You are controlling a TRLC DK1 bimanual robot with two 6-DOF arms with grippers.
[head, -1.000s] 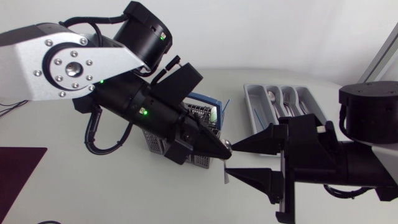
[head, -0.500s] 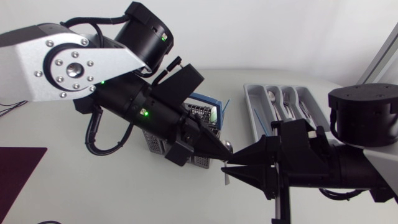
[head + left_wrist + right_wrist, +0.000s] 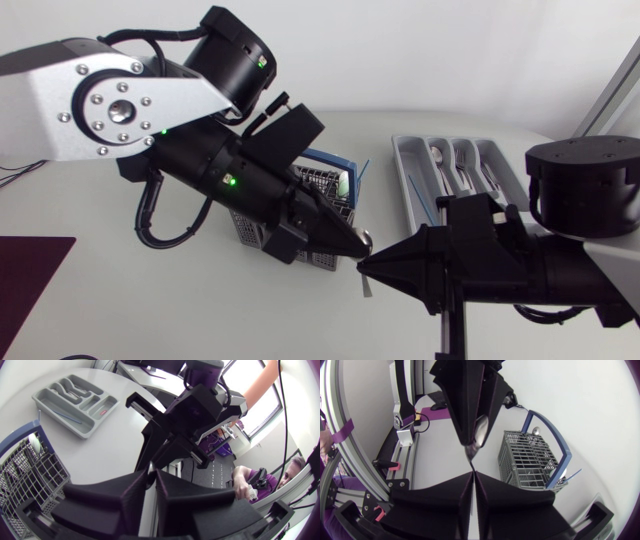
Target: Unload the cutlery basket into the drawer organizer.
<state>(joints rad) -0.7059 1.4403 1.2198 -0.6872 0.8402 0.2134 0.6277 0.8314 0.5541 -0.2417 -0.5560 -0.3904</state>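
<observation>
A metal spoon [image 3: 479, 432] hangs in the air between my two grippers, in front of the grey wire cutlery basket [image 3: 330, 188] with its blue handle. My left gripper [image 3: 360, 244] pinches the spoon's bowl from above. My right gripper [image 3: 368, 266] meets it tip to tip and is shut on the spoon's handle, whose end [image 3: 366, 288] pokes out below. In the right wrist view the handle runs down into my right gripper [image 3: 472, 471]. The grey drawer organizer [image 3: 400, 172] lies at the back right with several pieces of cutlery and a thin blue stick [image 3: 420, 195] in it.
The basket [image 3: 530, 460] holds some more cutlery and stands right behind the left gripper. A dark maroon mat [image 3: 30, 270] lies at the table's front left. Bare white table shows between basket and organizer [image 3: 60, 415].
My right gripper's fingers, wide apart a second ago, have come together on the spoon's handle. The left arm has stayed where it was with the spoon's bowl in its tips.
</observation>
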